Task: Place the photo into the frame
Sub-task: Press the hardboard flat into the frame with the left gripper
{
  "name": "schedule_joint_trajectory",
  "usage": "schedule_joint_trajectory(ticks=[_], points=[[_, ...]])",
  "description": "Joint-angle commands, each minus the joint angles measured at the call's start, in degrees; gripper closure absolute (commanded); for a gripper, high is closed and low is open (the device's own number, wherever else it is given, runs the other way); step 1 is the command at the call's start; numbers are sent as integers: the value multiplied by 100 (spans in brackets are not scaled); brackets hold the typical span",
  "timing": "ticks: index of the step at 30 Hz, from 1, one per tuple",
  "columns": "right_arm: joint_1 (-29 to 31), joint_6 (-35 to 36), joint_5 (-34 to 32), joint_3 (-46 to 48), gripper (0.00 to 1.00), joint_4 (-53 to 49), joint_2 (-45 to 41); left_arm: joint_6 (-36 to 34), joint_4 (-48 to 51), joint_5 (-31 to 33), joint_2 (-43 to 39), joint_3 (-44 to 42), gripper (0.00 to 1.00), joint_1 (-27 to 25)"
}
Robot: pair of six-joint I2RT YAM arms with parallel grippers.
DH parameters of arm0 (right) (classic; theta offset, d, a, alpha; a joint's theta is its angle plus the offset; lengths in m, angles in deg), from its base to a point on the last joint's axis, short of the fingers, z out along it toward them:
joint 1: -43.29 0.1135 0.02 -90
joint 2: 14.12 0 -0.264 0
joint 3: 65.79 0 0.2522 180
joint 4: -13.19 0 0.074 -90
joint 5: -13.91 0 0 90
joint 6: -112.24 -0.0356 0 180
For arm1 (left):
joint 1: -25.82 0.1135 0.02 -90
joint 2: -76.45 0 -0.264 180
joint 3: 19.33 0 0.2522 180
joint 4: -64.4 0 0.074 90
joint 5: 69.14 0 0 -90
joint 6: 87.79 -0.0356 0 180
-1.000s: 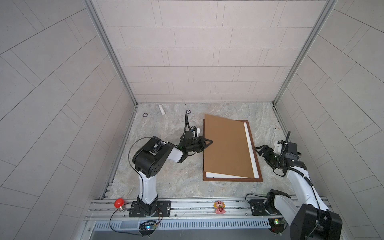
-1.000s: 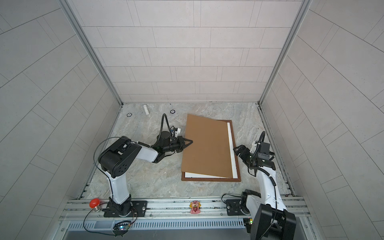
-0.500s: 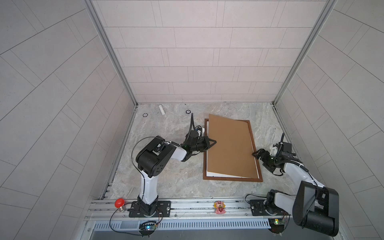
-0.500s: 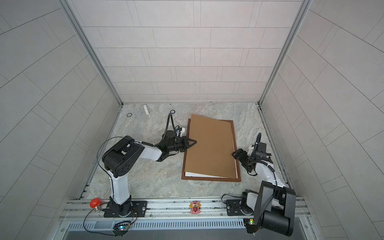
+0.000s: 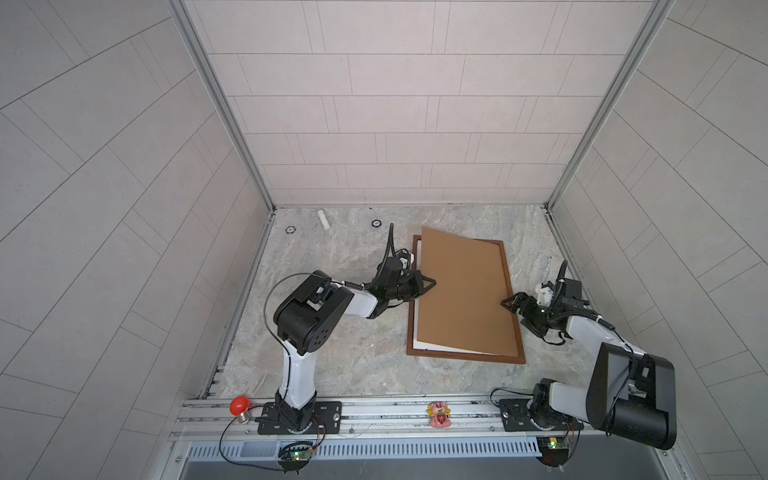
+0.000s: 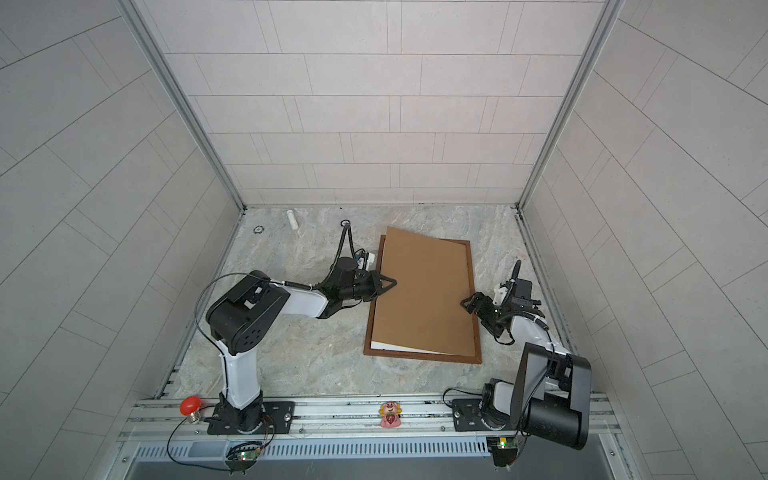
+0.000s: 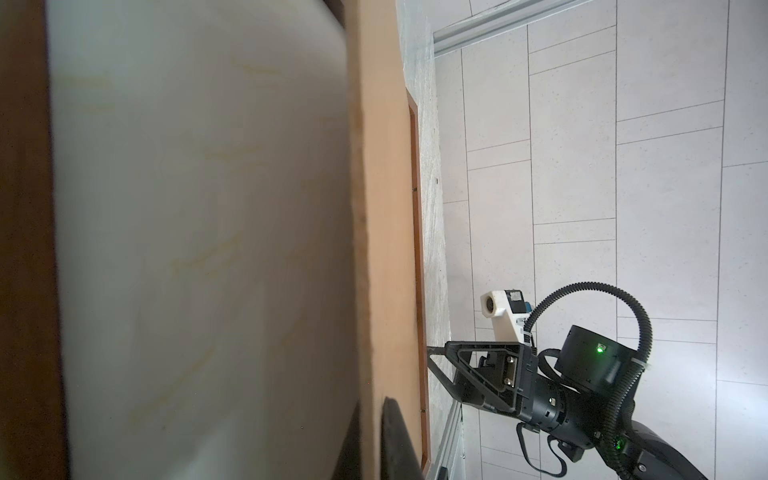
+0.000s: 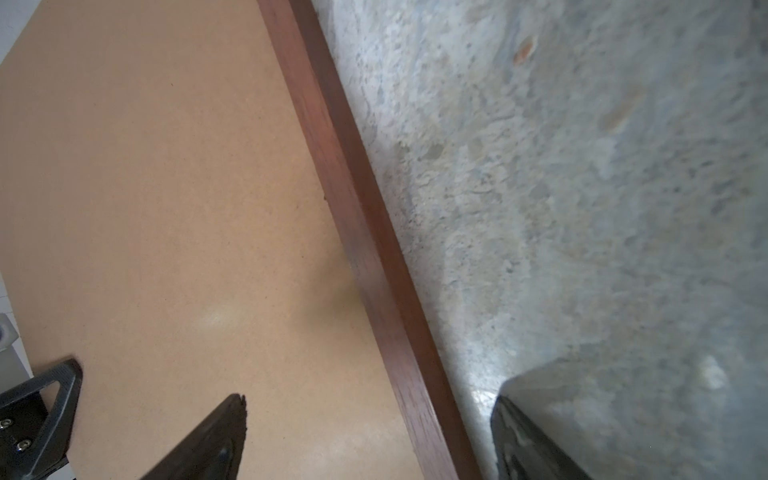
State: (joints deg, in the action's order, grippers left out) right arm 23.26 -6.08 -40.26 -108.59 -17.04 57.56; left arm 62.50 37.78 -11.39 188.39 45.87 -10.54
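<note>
While its jaws are pressed together on the 9 o'clock edge of the plain brown rectangular cardboard backing board [image 5: 461, 291], the left gripper [image 5: 430, 284] appears to hold that edge raised. In the left wrist view a black finger [image 7: 397, 440] lies on the board's upper face. Beneath the board is the large rectangular photo [image 5: 418, 266], with only its plain white back showing. In the top left view it appears as narrow strips along the board's 9 and 6 o'clock sides. It lies inside the thin dark-brown wooden frame [image 5: 465, 358], which rests flat on the marbled grey tabletop [image 5: 353, 332]. At the frame's 3 o'clock rail the right gripper [image 8: 370, 399] stands wide and holds nothing, with one finger over the board and the other outside the rail.
</note>
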Motion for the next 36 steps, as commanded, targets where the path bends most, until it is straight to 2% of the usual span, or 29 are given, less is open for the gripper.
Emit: schedule_joint_trajectory(ticks=[1,5,12,21,24,27,35,36], points=[[9,97,11,93,13,-198,96,-1262,1615,362,214,87,95,-179],[13,107,33,101,13,-175,135,-1608,2331,414,196,343,92,-178],[10,116,88,98,14,-172,123,-1810,2755,465,231,523,84,-179],[8,134,123,124,14,-173,74,-1846,3340,723,311,774,79,-187],[13,133,151,128,14,-164,63,-1846,3403,805,316,793,71,-195],[14,138,158,123,14,-170,53,-1846,3508,858,319,828,58,-213],[8,116,180,107,14,-171,29,-2126,3908,935,183,986,54,-214],[15,116,182,101,14,-172,13,-2149,3988,974,160,1010,50,-207]])
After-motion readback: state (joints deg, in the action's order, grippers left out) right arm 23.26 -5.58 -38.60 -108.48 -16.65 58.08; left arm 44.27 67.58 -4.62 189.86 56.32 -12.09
